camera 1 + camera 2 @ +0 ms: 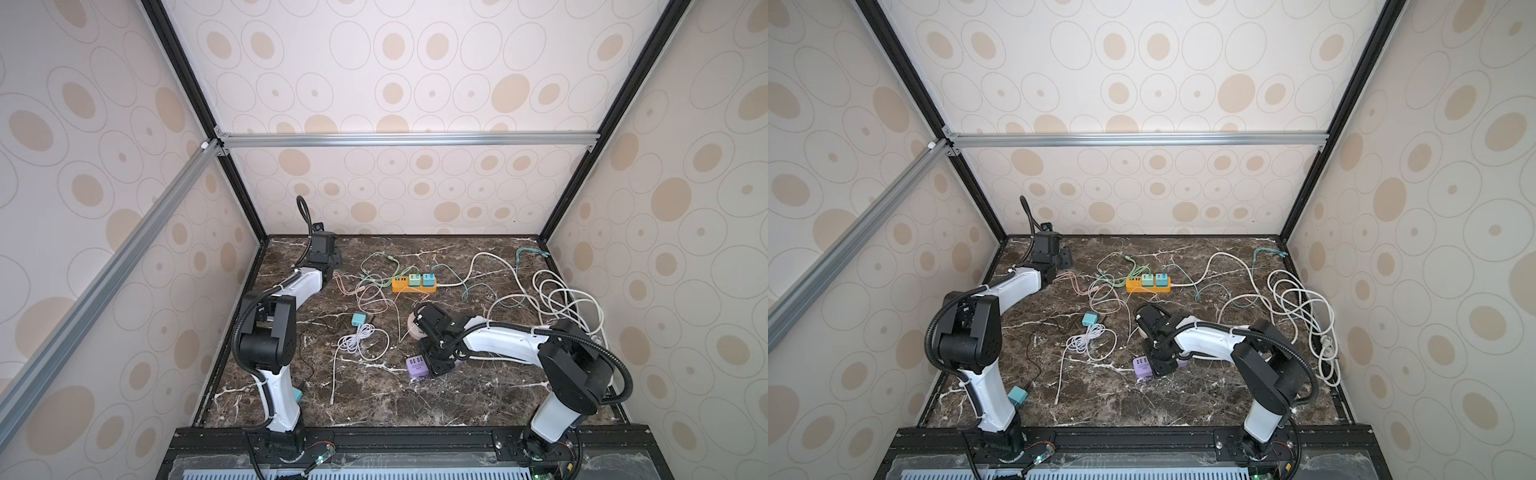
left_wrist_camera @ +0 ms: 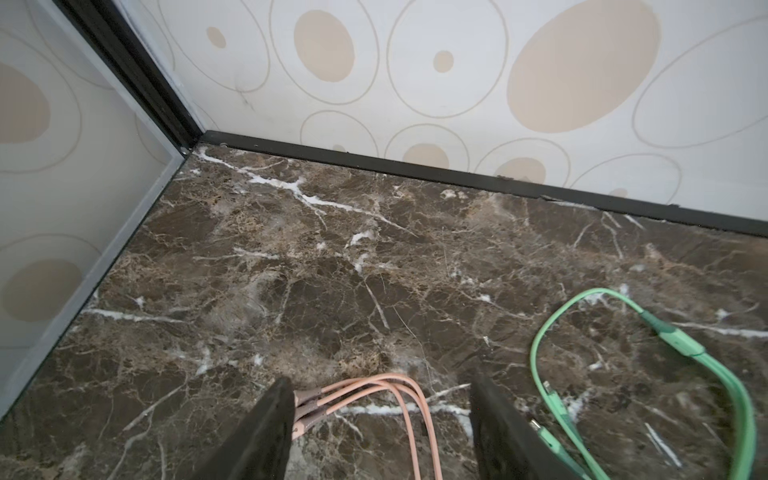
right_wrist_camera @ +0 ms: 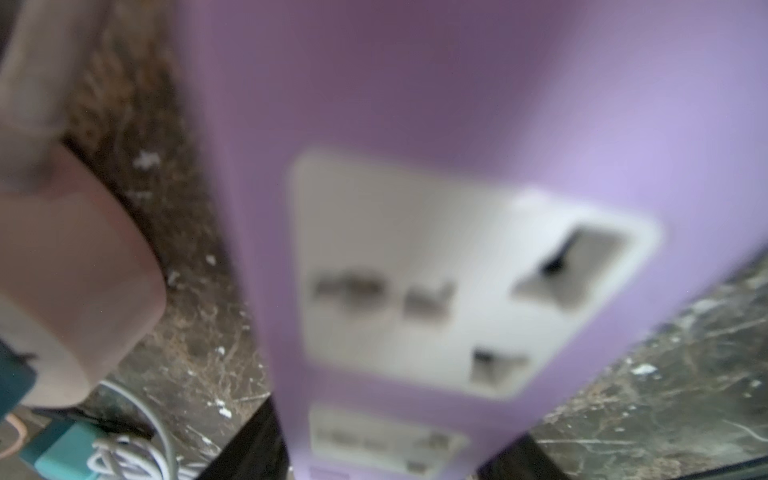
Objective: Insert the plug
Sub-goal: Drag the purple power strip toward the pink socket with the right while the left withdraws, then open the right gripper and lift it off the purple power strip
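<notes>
The table is dark brown marble with white veins, the walls are cream with beige ovals inside thin grey rings, and the arms are white and black. The orange strip carries a mint plug and a blue plug; the purple strip has white socket panels. Also here are a teal charger, a white cable, a pink cable, a green cable and an off-white cord.
</notes>
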### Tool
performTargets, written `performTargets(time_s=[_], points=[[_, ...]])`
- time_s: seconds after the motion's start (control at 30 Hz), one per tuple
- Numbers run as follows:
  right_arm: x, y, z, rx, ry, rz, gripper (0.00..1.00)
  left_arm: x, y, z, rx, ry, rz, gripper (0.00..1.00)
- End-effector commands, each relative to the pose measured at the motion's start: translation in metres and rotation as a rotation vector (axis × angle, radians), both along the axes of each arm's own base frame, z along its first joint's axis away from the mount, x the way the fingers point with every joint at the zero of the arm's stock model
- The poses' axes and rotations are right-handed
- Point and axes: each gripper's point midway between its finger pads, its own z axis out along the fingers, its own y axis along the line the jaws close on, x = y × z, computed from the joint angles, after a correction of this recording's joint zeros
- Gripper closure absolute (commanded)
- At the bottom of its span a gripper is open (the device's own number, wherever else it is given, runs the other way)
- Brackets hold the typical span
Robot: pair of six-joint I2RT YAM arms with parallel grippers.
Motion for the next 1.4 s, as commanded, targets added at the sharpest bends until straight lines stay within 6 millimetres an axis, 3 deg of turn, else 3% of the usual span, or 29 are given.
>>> performTargets(time_s=[0.0,0.17,0.3,0.4,0.57,0.73,0.83,0.93,1.13,1.37], points=[[0.001,0.007,0.005,0.029,0.09,-0.327,0.26,-0.006,0.004,0.035,0.037,-0.048,-0.001,0.24],[-0.003,-0.027,0.024,-0.07,-0.011,-0.252,0.18,-0.026,0.001,0.061,0.052,-0.081,0.004,0.03],[0.004,-0.067,0.055,-0.197,-0.187,-0.12,0.03,-0.055,-0.016,0.084,0.042,-0.164,-0.001,0.02],[0.02,-0.09,0.082,-0.302,-0.367,0.043,0.0,-0.073,-0.029,0.095,0.016,-0.202,-0.011,0.02],[0.055,-0.081,0.087,-0.179,-0.67,0.356,0.0,-0.094,-0.045,0.1,-0.096,-0.222,-0.049,0.02],[0.061,-0.12,0.07,-0.201,-0.742,0.419,0.0,-0.126,-0.037,0.074,-0.138,-0.158,-0.015,0.02],[0.06,-0.124,0.066,-0.248,-0.752,0.584,0.0,-0.151,-0.024,0.051,-0.122,-0.095,0.027,0.02],[0.057,-0.112,0.062,-0.22,-0.749,0.714,0.0,-0.175,-0.02,0.033,-0.146,-0.062,0.024,0.02],[0.061,-0.089,0.046,-0.142,-0.748,0.814,0.0,-0.215,-0.015,-0.009,-0.17,0.071,0.023,0.02],[0.059,-0.07,0.028,-0.053,-0.709,0.882,0.0,-0.244,-0.037,-0.054,-0.283,0.22,-0.048,0.06]])
